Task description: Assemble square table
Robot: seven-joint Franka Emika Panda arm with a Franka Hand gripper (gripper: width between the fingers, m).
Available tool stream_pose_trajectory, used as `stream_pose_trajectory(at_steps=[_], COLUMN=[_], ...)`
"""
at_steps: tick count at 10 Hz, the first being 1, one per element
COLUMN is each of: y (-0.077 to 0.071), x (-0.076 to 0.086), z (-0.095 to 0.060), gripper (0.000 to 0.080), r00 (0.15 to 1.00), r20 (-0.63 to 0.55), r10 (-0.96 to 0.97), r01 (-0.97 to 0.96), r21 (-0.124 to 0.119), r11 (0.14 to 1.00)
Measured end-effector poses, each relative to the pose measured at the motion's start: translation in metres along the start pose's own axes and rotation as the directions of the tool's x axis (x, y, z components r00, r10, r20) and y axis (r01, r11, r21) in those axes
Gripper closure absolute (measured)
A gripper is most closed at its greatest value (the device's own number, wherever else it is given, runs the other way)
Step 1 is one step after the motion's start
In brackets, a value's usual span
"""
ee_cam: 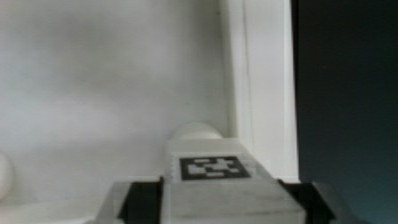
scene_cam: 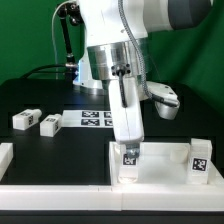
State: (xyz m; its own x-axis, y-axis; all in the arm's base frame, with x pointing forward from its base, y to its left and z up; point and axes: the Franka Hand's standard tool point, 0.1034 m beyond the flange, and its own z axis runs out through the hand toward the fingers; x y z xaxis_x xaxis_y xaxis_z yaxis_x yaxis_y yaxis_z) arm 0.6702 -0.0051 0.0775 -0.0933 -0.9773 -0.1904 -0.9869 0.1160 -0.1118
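Observation:
The square table slab (scene_cam: 160, 168) lies at the front on the exterior view's right. My gripper (scene_cam: 127, 140) is shut on a white tagged leg block (scene_cam: 130, 160) and holds it upright at the slab's left corner. Whether the leg sits in a socket is hidden. A second leg (scene_cam: 199, 160) stands upright on the slab's right side. Two loose legs (scene_cam: 25, 118) (scene_cam: 49, 124) lie on the black table at the left. In the wrist view the held leg (ee_cam: 215, 168) shows between the fingers (ee_cam: 135, 200), over the slab's surface (ee_cam: 107, 90) beside its raised rim (ee_cam: 260, 80).
The marker board (scene_cam: 95, 118) lies flat behind the slab, near the arm's base. White border bars run along the front edge (scene_cam: 60, 195) and the left (scene_cam: 5, 155). Black cables hang at the back (scene_cam: 65, 50).

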Motion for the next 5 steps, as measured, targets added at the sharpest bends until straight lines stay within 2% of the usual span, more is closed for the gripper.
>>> stream_pose_trajectory(at_steps=[1,2,3,4,5], y=[0.0010,0.0046,0.0056,0.0057,0.0051], x=[-0.0013,-0.0058,-0.0065,-0.0044,-0.0039], z=[0.0007,0.0018,0.0017,0.0031,0.0034], gripper=[0.0423,0.0288,0.0288,0.0179,0.0159], r00=[0.999,0.973,0.883,0.821,0.804], r20=[-0.006,-0.023,-0.006,0.016,0.012], r10=[-0.050,-0.228,-0.470,-0.570,-0.594], r01=[0.050,0.227,0.468,0.569,0.593], r21=[-0.007,-0.044,-0.076,-0.085,-0.082], r11=[0.999,0.973,0.880,0.818,0.801])
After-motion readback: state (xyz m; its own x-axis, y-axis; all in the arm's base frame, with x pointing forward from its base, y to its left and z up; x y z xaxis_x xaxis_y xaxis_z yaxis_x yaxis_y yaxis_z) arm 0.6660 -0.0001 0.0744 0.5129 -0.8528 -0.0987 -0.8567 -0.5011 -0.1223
